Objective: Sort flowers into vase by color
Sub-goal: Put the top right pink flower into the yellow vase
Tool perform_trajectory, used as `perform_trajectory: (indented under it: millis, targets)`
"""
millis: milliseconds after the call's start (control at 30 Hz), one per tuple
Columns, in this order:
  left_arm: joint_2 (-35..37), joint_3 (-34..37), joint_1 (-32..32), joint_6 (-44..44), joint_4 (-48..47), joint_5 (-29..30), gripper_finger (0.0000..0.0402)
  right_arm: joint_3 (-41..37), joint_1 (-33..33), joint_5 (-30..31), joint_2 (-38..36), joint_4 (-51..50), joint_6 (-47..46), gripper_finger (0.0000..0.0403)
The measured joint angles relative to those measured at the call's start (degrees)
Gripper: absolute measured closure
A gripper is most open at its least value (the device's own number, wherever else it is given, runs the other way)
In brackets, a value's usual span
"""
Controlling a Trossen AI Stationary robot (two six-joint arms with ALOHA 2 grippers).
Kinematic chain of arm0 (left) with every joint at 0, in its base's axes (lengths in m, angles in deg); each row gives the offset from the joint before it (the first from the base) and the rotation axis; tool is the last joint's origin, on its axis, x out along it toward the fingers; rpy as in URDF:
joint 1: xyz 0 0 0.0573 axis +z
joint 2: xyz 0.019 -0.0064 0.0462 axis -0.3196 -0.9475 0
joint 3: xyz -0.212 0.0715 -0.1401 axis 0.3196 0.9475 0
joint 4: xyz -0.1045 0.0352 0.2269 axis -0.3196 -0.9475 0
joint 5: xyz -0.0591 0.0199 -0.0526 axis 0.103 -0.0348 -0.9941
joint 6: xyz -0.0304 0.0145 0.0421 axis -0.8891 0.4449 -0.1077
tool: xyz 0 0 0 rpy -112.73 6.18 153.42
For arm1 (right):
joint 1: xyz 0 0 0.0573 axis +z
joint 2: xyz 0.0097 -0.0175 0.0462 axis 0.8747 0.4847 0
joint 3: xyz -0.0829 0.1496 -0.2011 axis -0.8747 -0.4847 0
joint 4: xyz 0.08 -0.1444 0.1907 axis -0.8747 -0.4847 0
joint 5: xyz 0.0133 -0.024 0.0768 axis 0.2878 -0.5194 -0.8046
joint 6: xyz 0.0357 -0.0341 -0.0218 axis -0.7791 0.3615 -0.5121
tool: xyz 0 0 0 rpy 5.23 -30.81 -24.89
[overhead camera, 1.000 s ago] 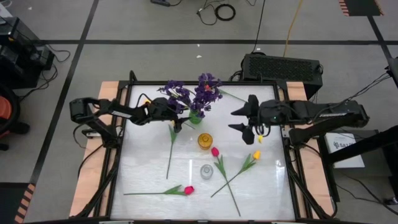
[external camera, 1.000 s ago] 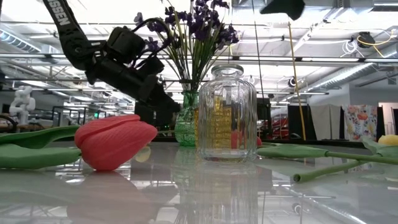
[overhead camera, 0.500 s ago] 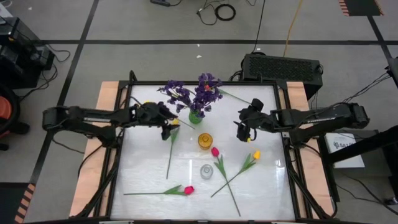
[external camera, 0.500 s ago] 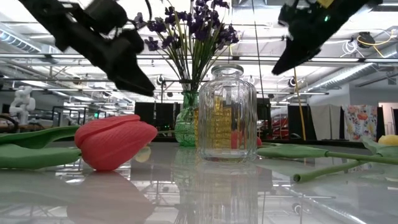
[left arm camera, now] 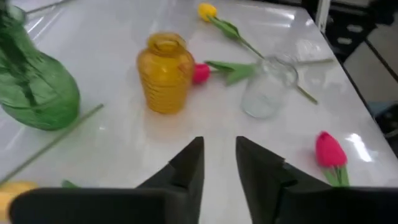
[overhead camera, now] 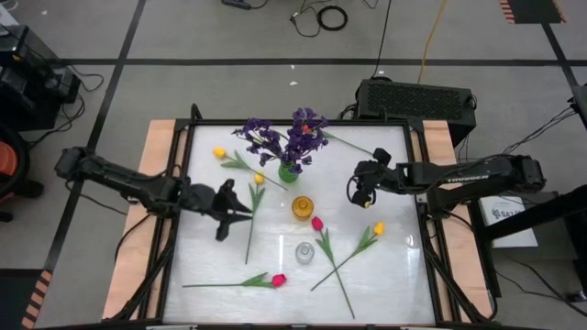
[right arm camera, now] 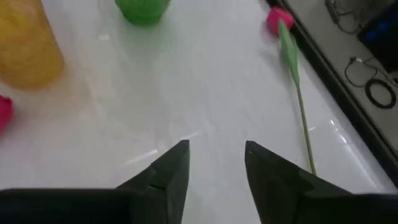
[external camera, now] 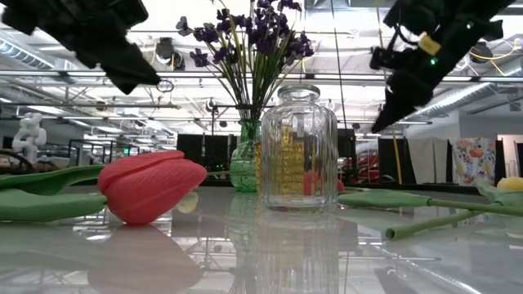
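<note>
The white glossy bench (overhead camera: 394, 275) is carrying everything, and a grey floor with cables is showing around it. Taking the far edge as 12 o'clock, I am going from the near edge.

Nearest, a red tulip (overhead camera: 278, 280) is lying flat, its long axis running from 9 to 3, with the head at 3. Behind it the clear vase (overhead camera: 304, 252) is standing empty. A pink tulip (overhead camera: 317, 223) is pointing its head to 11 and its stem to 5. A yellow tulip (overhead camera: 378, 227) is pointing its head to 1 and its stem to 7. The amber vase (overhead camera: 303, 207) is standing empty too.

The left gripper (left arm camera: 219, 142) is hanging at 9 o'clock from the amber vase, its fingers only a little apart and holding nothing. Just beside it, a second yellow tulip (overhead camera: 259, 179) is lying with its head at 12 and its stem at 6. The right gripper (right arm camera: 216, 146) is hovering at 3 o'clock from the amber vase, fingers apart and empty.

Farther, the green vase (overhead camera: 288, 172) is holding the purple sprigs (overhead camera: 284, 142) upright. A third yellow tulip (overhead camera: 219, 153) is lying at its 10 o'clock.

I am thinking the risk is tipping. The stems are much longer than the vases, so a tulip dropped in crooked could be pulling the light vase over. Also the narrow gap of the left fingers could be pushing the thin stem away instead of catching it.
</note>
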Motion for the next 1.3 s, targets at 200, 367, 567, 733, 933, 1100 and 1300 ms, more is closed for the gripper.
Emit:
perform_trajectory:
  millis: [200,367,567,733,933,1100,1300]
  targets:
    - [0.0,0.0,-5.2,-4.1,-2.7,1.5,0.0341,-2.8,-4.4,-8.5,0.0,5.4,2.9,0.0316]
    - [0.0,0.0,-6.7,-11.0,-2.5,1.6,0.0343,-3.2,-10.4,-10.8,0.3,12.2,8.8,0.0374]
    - [-1.5,0.0,-7.0,-10.7,-1.7,2.2,0.0343,-3.2,-20.3,-12.8,1.6,16.6,13.7,0.0384]
    - [-3.1,0.0,-6.9,1.3,0.5,9.2,0.0343,-3.2,-27.1,-13.6,6.1,18.5,16.8,0.035]
    - [-4.6,0.0,-6.8,1.5,5.9,11.6,0.0343,-2.4,-33.0,-14.0,14.1,20.5,20.7,0.0289]
    - [-4.7,0.0,-6.8,2.9,5.6,14.7,0.0343,0.3,-37.0,-17.2,19.9,20.6,22.2,0.0253]
    - [-4.7,0.0,-6.8,5.6,5.9,21.4,0.0343,4.7,-39.2,-23.6,26.2,20.6,23.9,0.0255]
